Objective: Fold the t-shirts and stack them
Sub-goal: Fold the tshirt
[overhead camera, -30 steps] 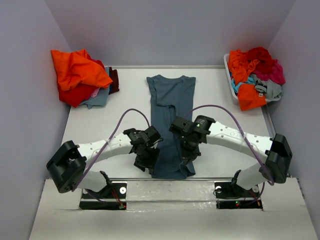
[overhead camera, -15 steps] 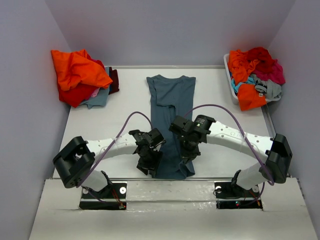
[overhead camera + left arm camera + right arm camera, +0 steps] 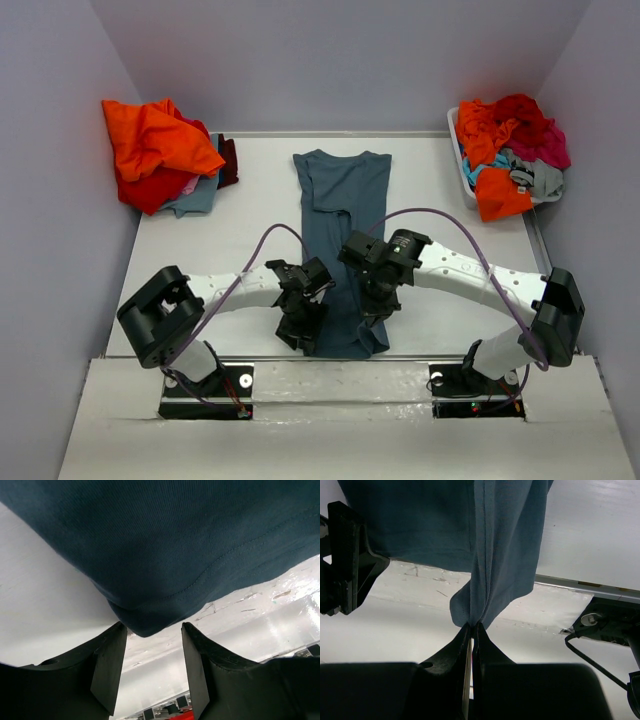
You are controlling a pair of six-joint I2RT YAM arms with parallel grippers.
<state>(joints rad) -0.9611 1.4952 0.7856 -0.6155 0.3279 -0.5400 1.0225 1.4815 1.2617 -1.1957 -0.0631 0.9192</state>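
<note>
A dark slate-blue t-shirt (image 3: 342, 210) lies lengthwise down the middle of the table, folded narrow, collar at the far end. My left gripper (image 3: 303, 328) is open at the shirt's near left hem corner. In the left wrist view that corner (image 3: 145, 622) sits just at the mouth of the gripper (image 3: 152, 630), not pinched. My right gripper (image 3: 372, 322) is shut on the shirt's near right hem. In the right wrist view the gripper (image 3: 472, 626) pinches a bunch of the cloth (image 3: 490, 590), lifted off the table.
A pile of orange, red and grey shirts (image 3: 158, 155) lies at the far left corner. A white bin (image 3: 463, 165) at the far right holds orange, red, magenta, teal and grey shirts (image 3: 510, 150). The table's shiny near edge strip (image 3: 340, 375) runs just behind the hem.
My left gripper has slid a little to the right, closer against the shirt's near left corner. My right gripper has stayed where it was, still holding the hem.
</note>
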